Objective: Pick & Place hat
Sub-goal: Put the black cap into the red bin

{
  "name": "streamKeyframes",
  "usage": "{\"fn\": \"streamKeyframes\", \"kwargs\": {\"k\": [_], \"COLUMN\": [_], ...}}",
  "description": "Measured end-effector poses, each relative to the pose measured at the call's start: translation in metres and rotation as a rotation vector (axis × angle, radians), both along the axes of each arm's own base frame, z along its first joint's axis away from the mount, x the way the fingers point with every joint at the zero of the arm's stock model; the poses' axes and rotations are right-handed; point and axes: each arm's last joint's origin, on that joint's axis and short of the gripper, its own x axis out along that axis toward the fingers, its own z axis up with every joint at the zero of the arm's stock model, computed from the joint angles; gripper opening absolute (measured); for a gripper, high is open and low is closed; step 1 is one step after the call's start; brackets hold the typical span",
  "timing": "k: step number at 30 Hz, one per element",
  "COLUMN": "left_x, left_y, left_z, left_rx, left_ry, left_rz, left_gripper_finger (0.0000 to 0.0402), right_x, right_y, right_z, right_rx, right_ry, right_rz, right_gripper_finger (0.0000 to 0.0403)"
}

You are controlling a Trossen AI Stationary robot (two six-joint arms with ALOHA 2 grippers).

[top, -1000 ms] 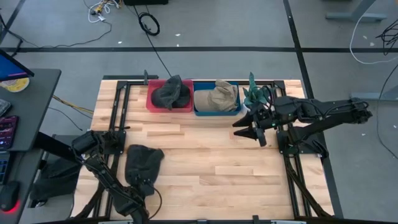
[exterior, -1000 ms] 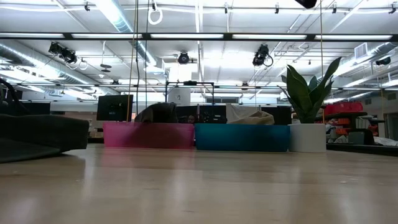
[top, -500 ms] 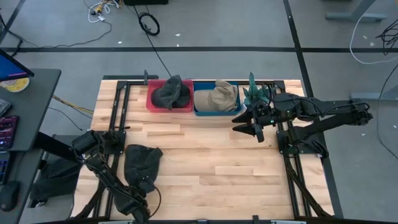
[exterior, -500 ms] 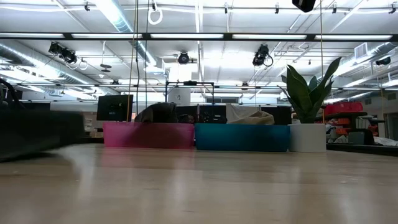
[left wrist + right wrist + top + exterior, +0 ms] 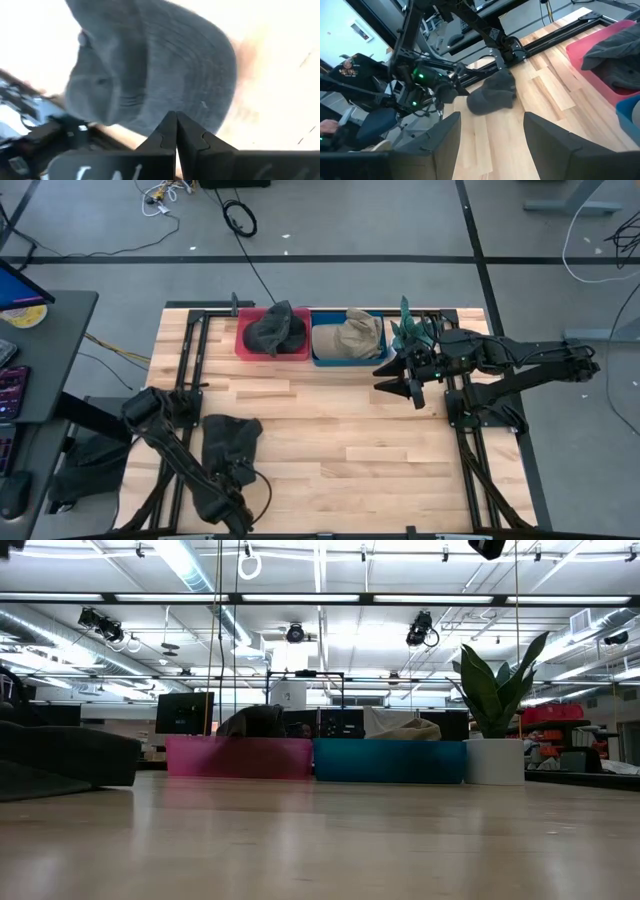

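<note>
A dark grey hat (image 5: 232, 442) lies flat on the wooden table near its left front; in the low view the hat (image 5: 60, 754) shows at the far left. My left gripper (image 5: 238, 478) is above the hat's near edge, shut on nothing. My right gripper (image 5: 398, 380) hovers open above the table, in front of the blue bin (image 5: 348, 358), with nothing between its fingers. In the right wrist view the hat (image 5: 492, 95) is seen across the table. My left gripper holds nothing between its two shut fingers (image 5: 167, 131). The fingers come from the table's near side, slanting down. The hat lies on the table, its crown (image 5: 100, 85) beyond the brim.
At the far edge stand a red bin (image 5: 246, 348) holding a dark hat (image 5: 276, 328) and the blue bin holding a beige hat (image 5: 350, 335). A potted plant (image 5: 412, 330) stands to their right. Bare wood lies between the hat and the bins.
My left gripper has shut above the hat's near edge, and the hat has shaken and shifted slightly on the table. My right gripper has drifted a little toward the far edge and stays open.
</note>
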Motion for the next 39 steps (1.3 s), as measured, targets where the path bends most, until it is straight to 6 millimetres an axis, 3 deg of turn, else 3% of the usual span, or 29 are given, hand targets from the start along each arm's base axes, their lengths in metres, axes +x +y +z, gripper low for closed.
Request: {"fn": "streamKeyframes", "kwargs": {"k": [4,10,17,26,30,39], "left_x": [0.006,0.012,0.014,0.001,-0.006,-0.014], "left_y": [0.002,-0.007,-0.031,-0.037,-0.040,-0.022], "left_z": [0.020,0.029,0.030,0.023,0.008,-0.013], "left_rx": [0.044,-0.058,-0.236,-0.210,-0.216,-0.090], "left_ry": [-0.040,-0.065,-0.182,-0.188,-0.190,-0.118], "left_rz": [0.011,0.063,0.074,0.071,0.056,0.074], "left_gripper_finger": [0.0002,0.0037,0.0129,0.0264,0.0275,0.0243], "right_x": [0.000,0.000,0.000,0.000,0.000,0.000], "right_y": [0.000,0.001,0.001,0.001,0.001,0.001], "right_z": [0.000,0.000,0.000,0.000,0.000,0.002], "right_rx": [-0.012,-0.014,-0.032,-0.033,-0.029,0.012], "right_ry": [-0.001,-0.002,-0.005,-0.005,-0.006,-0.022], "right_rz": [0.004,0.027,0.038,0.055,0.054,0.041], "right_gripper_finger": [0.0219,0.0219,0.0219,0.0219,0.0219,0.0219]}}
